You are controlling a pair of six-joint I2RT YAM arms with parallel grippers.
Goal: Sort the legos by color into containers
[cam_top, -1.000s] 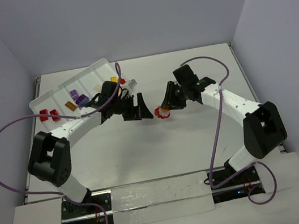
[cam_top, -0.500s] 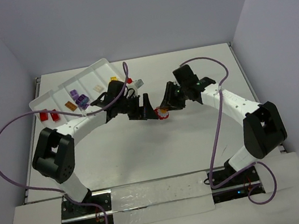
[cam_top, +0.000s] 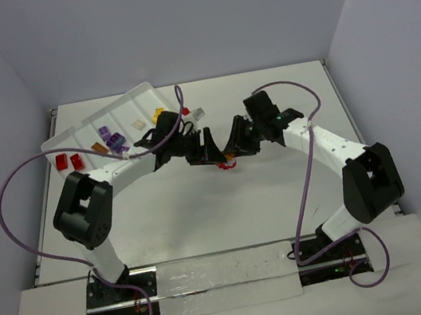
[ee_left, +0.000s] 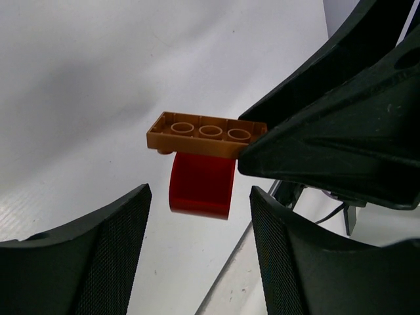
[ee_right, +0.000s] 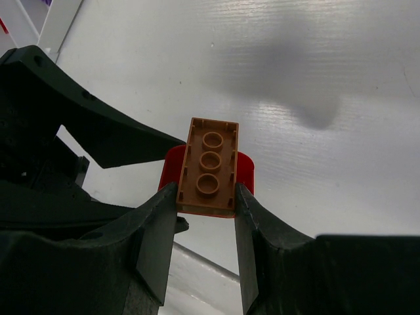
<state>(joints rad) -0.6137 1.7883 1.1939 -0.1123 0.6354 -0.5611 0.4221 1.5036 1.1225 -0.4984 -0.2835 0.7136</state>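
- Orange brick (ee_right: 210, 165), three rings showing on its face, poised over the worktop (ee_right: 328, 79); red curved piece (ee_left: 201, 184) stuck beneath it.
- Clamped on the brick's long sides: right tool (ee_right: 205, 197).
- Just beside the brick, facing it: left tool (ee_left: 199, 203), fingers spread apart.
- Well apart from the brick, far-left: white tray (cam_top: 123, 107) holding purple bricks (cam_top: 113, 140).

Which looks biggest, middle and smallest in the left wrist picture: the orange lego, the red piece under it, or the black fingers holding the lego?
1. The right gripper's fingers, by far.
2. The orange lego and the red piece look about alike: lego longer, red piece taller. No ranking.
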